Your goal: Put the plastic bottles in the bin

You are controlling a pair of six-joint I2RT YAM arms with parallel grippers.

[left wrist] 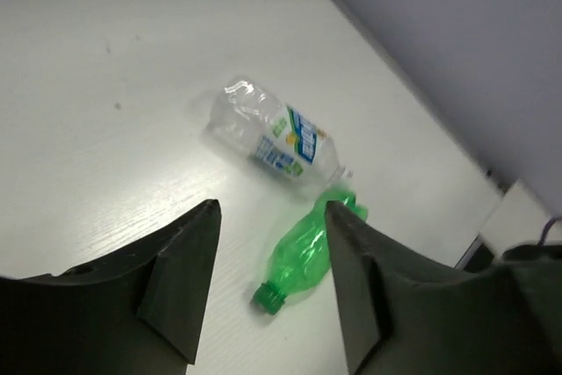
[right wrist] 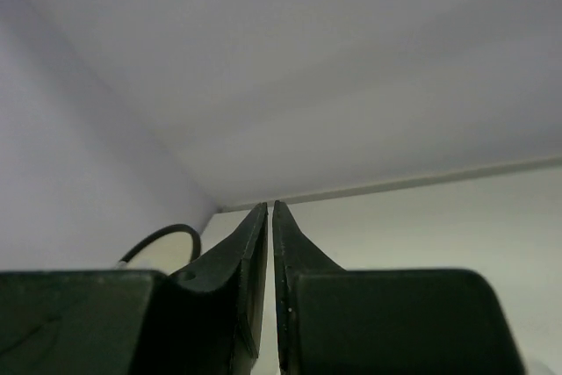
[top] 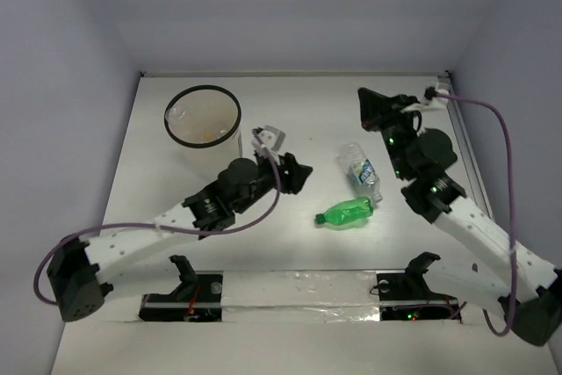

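At right wrist: closed end effector [right wrist: 270, 208]

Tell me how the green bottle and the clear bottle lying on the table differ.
Colour: the green bottle is tinted green with no label showing; the clear bottle is see-through with a blue-and-white label. Pose: from above, the green bottle lies crosswise, cap to the left; the clear bottle runs front to back, neck toward the green bottle. Both lie on their sides on the table, close together.

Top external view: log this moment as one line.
left end effector open, empty | right end effector shut, empty | clear bottle, green bottle lying outside bin
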